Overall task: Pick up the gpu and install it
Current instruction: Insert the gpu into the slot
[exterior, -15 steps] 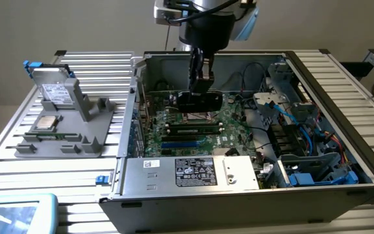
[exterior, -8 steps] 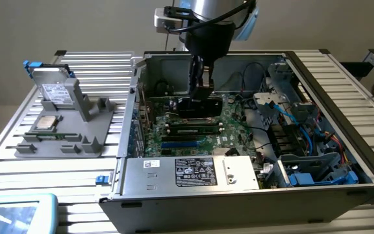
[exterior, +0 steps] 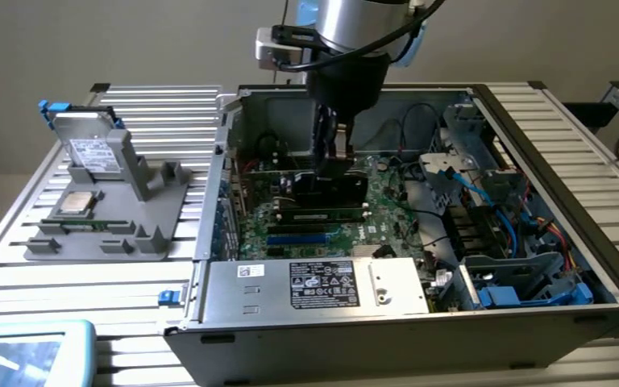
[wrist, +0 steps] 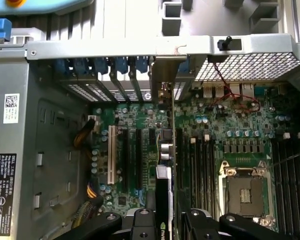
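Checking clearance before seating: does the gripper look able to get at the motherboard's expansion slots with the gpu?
Likely yes: the gripper holds the gpu inside the open case, over the slots, with nothing seen between.

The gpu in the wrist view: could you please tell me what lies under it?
The hand grips the gpu edge-on over the green motherboard, beside black expansion slots, its bracket at the case rear. Whatever lies directly beneath is covered by the card.

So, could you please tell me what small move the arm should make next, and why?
Probably ease straight down: the fingers grip the gpu edge-on over the motherboard, its bracket at the case rear. I cannot tell if it is seated.
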Controlling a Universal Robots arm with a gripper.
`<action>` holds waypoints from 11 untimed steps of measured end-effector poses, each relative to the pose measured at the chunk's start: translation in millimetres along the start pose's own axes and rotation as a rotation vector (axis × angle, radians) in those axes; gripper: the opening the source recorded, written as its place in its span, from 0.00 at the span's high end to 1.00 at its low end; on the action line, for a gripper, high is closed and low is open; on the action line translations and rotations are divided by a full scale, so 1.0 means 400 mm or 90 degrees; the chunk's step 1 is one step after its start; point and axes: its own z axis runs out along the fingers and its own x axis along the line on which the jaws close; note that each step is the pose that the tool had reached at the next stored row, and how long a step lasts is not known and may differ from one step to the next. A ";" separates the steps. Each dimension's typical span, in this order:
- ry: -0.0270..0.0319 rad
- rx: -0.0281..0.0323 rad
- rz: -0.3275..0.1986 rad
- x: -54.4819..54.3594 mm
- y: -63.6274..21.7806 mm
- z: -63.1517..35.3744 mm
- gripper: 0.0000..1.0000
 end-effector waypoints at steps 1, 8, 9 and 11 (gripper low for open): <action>0.0000 -0.0001 0.000 0.001 -0.001 0.004 0.73; 0.0000 -0.0028 0.000 0.006 -0.005 0.036 0.73; 0.0001 -0.0035 0.000 0.007 -0.006 0.041 0.73; 0.0001 -0.0048 0.000 0.009 -0.007 0.050 0.73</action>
